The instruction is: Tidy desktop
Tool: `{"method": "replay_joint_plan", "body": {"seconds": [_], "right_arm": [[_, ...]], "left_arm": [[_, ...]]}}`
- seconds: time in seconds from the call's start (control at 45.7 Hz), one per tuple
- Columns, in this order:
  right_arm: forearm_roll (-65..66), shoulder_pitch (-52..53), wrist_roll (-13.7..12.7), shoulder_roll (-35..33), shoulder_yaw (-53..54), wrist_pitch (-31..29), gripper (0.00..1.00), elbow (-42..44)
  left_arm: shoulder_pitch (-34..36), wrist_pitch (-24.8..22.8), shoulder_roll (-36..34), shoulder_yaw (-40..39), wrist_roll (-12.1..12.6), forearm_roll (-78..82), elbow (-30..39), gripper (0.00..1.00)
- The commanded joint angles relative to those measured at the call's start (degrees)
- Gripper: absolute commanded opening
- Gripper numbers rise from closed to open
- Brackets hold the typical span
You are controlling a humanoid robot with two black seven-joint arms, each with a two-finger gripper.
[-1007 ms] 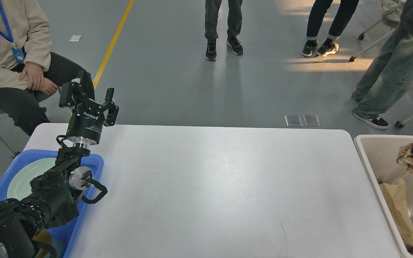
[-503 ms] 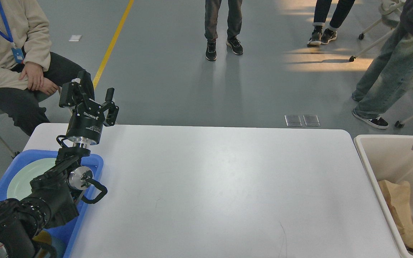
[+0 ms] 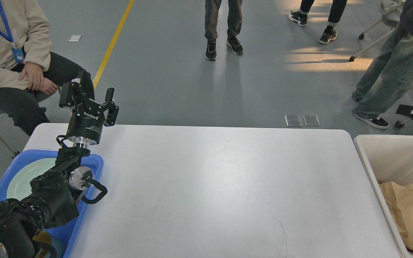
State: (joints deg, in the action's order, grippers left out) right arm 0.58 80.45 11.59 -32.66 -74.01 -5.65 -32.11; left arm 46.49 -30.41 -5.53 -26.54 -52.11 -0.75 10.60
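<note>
Desktop beneath raised left gripper

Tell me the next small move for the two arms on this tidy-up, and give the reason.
Probably none beyond parking: bring the right tool back in toward the body. The desktop shows nothing on it, crumpled brown paper lies in the cream bin, a pale green plate sits in the blue tray, and the left tool is open and holds nothing.
</note>
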Motion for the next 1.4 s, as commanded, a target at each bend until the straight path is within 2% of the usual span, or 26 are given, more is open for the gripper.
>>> {"method": "replay_joint_plan", "body": {"seconds": [0.0,0.285,0.46,0.525,0.657,0.897,1.073,1.379], "right_arm": [[0.30,6.20,0.01,0.23,1.58,-0.33,1.00,-0.93],[0.39,14.56,-0.43,4.27,6.94,-1.29,1.00,-0.93],[-0.23,17.28,-1.75,5.67,10.02,-12.71,1.00,-2.77],[-0.23,19.56,-3.59,5.68,9.76,-16.40,1.00,-6.54],[-0.23,23.26,-6.67,5.50,9.06,-19.75,1.00,-13.40],[-0.14,27.04,-7.02,5.15,6.42,-29.59,1.00,-17.80],[-0.23,25.90,-7.02,1.73,5.72,-30.04,1.00,-21.23],[-2.51,19.75,-6.85,-10.84,6.16,-29.25,1.00,-27.73]], "left_arm": [[0.00,0.00,-0.01,0.00,-0.10,-0.04,0.04,0.96],[0.00,0.00,-0.01,0.00,-0.01,0.05,0.04,0.96],[0.00,0.00,-0.01,0.00,-0.10,0.05,0.04,0.96],[0.00,0.00,-0.01,0.00,-0.01,0.05,0.04,0.96],[0.00,0.00,-0.01,0.00,-0.10,-0.04,0.04,0.96],[0.00,0.00,-0.01,0.00,-0.01,0.05,0.04,0.96],[0.00,0.00,0.08,0.00,-0.01,0.05,0.04,0.96],[0.00,0.00,-0.01,0.00,-0.01,-0.04,0.04,0.96]]}}
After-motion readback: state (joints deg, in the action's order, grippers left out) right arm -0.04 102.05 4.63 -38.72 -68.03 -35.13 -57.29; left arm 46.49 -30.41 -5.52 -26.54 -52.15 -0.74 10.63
